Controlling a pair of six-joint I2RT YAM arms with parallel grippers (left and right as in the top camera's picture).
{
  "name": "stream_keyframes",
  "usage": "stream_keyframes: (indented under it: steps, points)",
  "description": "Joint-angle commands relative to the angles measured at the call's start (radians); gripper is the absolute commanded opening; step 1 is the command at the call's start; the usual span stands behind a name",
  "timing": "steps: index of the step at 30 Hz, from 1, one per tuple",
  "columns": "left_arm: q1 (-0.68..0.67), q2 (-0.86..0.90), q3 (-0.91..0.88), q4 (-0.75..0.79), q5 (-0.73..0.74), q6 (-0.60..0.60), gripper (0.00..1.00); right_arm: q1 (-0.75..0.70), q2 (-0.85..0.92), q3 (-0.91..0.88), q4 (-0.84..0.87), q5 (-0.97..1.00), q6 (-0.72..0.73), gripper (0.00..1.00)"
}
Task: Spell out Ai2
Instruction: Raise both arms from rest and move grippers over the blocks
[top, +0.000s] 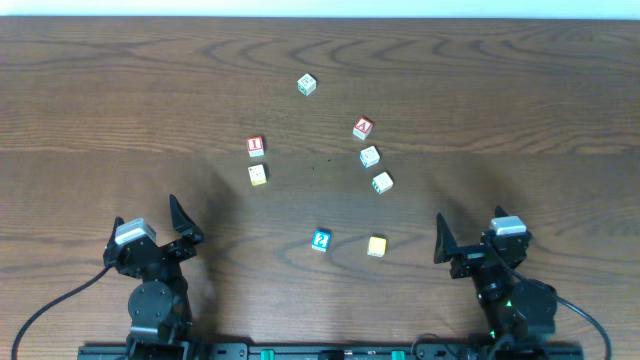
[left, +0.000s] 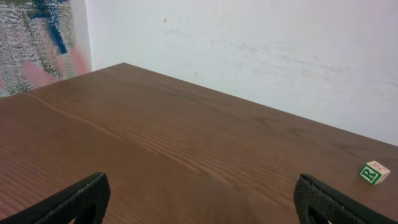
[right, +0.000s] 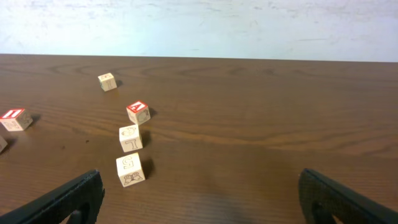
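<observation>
Several wooden letter blocks lie scattered on the brown table. A red A block (top: 362, 128) sits right of centre and also shows in the right wrist view (right: 138, 112). A red I block (top: 255, 146) lies to its left and shows in the right wrist view (right: 13, 119). A blue-faced block (top: 320, 240) lies near the front; its character is too small to read. My left gripper (top: 185, 225) is open and empty at the front left, with both fingers showing in the left wrist view (left: 199, 190). My right gripper (top: 442, 240) is open and empty at the front right (right: 199, 190).
Other blocks: a green-lettered one at the back (top: 306, 85) (left: 374, 172), a pale yellow one (top: 258, 175), a light blue one (top: 369, 156) (right: 130, 138), a green-marked one (top: 382, 182) (right: 130, 169), and a yellow one (top: 376, 246). A white wall runs behind the table's far edge.
</observation>
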Motion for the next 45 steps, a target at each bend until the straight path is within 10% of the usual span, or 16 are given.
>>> stream_keyframes:
  steps: [1, 45]
  points:
    - [0.002, -0.008, -0.017, -0.045, -0.026, -0.008, 0.96, 0.009, -0.006, -0.015, -0.005, 0.010, -0.008, 0.99]
    - [0.002, -0.008, 0.028, 0.118, 0.079, 0.003, 0.95, 0.008, -0.006, 0.027, 0.106, 0.052, 0.076, 0.99]
